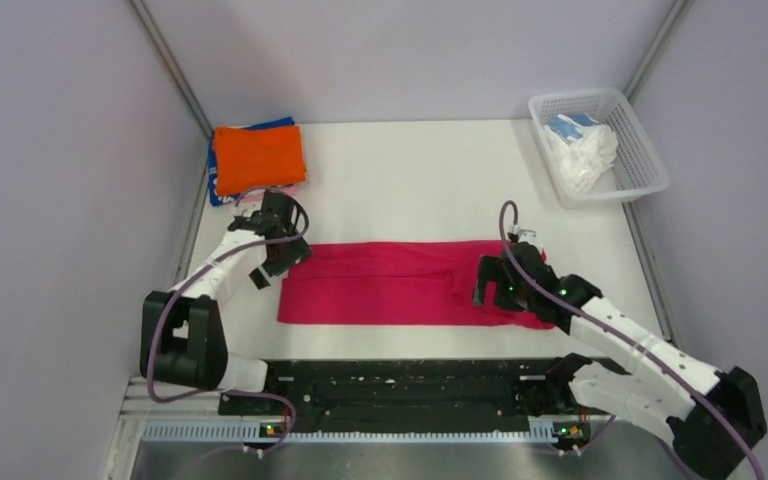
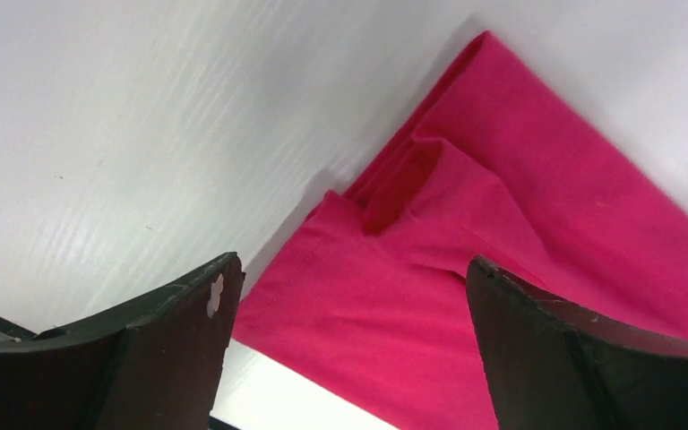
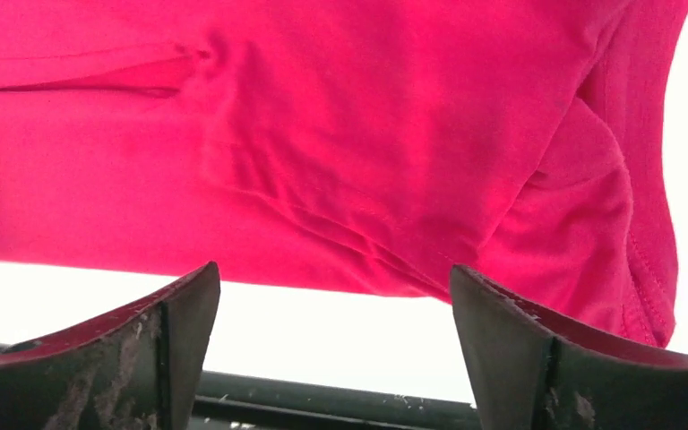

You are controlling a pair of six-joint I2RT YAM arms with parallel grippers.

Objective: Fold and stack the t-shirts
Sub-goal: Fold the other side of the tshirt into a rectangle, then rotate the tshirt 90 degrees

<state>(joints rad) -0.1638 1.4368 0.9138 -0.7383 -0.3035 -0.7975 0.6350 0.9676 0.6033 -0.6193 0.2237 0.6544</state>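
From above: the crimson t-shirt (image 1: 390, 283) lies flat in the middle of the counter (image 1: 410, 180), already narrowed to a long band running left to right. The left claw (image 1: 278, 258) hangs over its left end and the right claw (image 1: 490, 285) over the right end. One arm at each end looks like a set-up for the next fold, end over end. At the back left corner waits the stack, an orange t-shirt (image 1: 258, 157) on top with a blue t-shirt (image 1: 216, 186) peeking out beneath. That is likely where the crimson one goes once it is small enough. Back right, a white and light-blue t-shirt (image 1: 580, 150) sits bunched in the basket (image 1: 650, 178), not yet folded.

Left wrist view now: the left claw (image 2: 354, 269) is spread wide and holds nothing. The layered corner of the crimson t-shirt (image 2: 537, 224) is framed right between the fingers (image 2: 143, 349), with bare counter (image 2: 143, 134) beside it. I cannot tell whether the tips touch the cloth. The folded-in flap here stands up a little, so a pinch would need to catch every layer.

Right wrist view: the right claw (image 3: 333, 271) also gapes wide and empty over the near edge of the crimson t-shirt (image 3: 322, 134). The cloth wrinkles here and rounds off at the right, so this end looks less tidy.
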